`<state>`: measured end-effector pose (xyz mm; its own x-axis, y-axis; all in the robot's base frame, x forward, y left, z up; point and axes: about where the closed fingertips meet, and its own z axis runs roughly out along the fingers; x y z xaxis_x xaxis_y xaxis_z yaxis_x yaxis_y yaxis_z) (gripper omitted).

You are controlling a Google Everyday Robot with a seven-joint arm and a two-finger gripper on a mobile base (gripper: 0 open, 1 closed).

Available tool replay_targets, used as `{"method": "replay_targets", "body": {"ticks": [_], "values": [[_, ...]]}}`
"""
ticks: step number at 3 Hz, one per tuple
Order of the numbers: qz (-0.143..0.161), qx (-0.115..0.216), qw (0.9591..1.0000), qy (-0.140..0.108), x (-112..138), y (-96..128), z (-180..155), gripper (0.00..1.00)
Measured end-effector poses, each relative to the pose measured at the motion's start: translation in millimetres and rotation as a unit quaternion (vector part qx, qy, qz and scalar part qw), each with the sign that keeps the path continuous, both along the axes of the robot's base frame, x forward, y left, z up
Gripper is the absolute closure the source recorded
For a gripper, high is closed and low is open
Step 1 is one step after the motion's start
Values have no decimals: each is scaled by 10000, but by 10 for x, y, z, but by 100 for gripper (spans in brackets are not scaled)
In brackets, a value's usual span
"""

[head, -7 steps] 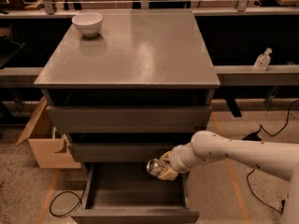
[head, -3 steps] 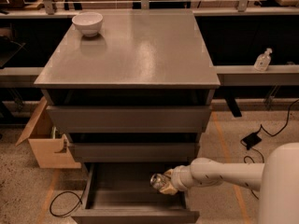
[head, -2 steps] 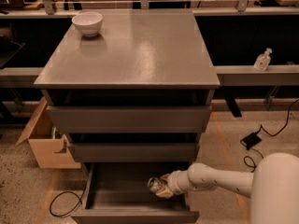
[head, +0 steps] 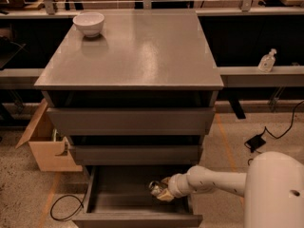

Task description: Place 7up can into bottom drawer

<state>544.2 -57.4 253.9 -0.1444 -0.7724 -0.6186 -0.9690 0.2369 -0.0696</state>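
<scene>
The bottom drawer (head: 118, 201) of the grey cabinet is pulled open at the bottom of the camera view. My white arm reaches in from the lower right. My gripper (head: 160, 191) is inside the drawer's right half, low near its floor, shut on the 7up can (head: 156, 188), a small silvery can. The can is partly covered by the fingers.
A white bowl (head: 89, 23) stands at the back left of the cabinet top (head: 137, 51). Two shut grey drawers (head: 130, 120) are above the open one. A cardboard box (head: 45, 146) stands on the floor at the left. A black cable (head: 64, 208) lies by the drawer's left side.
My gripper with the can has gone down from in front of the middle drawer into the open bottom drawer and moved a little to the left.
</scene>
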Motion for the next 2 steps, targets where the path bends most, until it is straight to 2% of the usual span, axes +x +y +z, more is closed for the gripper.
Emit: {"method": "replay_targets", "body": {"ticks": [2], "values": [[74,-275,9996,-79,292,177,-474,100]]}}
